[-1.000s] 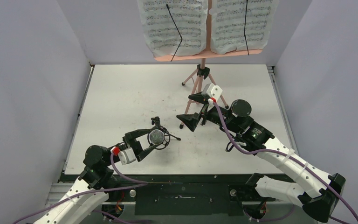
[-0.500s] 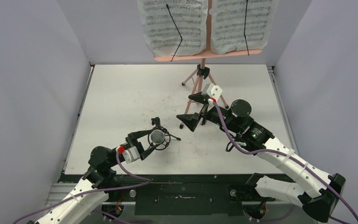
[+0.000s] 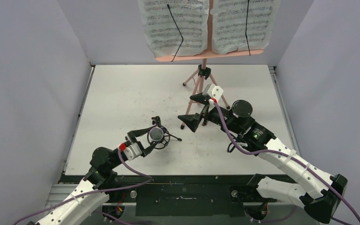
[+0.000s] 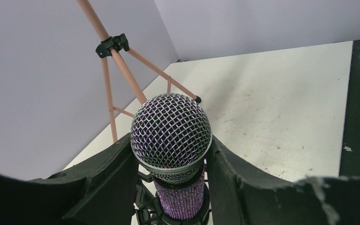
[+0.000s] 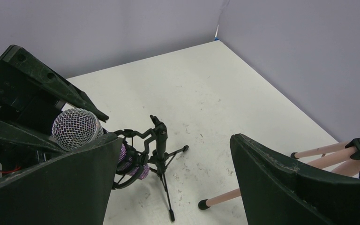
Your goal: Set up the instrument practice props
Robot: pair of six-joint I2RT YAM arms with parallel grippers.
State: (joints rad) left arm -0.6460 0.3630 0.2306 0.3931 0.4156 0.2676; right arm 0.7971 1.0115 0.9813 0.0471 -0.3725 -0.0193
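Most of the job looks done. The pink stand [image 3: 204, 75] is set up on its three legs at the far side of the table [image 3: 122, 93], and two pages [image 3: 176, 26] of music are held on it side by side. The microphone [image 3: 156, 135] is seen standing nearly upright in the small black tripod [image 5: 161, 154], which rests on the table well in front of the stand. What may be left is for the microphone to be let go and, perhaps, straightened a little; that is only a guess. The left tool [image 3: 153, 138] is closed around the silver head of the microphone, with one finger pressed on each side of it, so the microphone is being gripped near its top. The purple body is seen below the fingers, down inside the ring of the tripod. The right tool [image 3: 185, 108] is spread wide and nothing is held in it. It is kept above the table, close to the front leg of the stand, and apart from the microphone.
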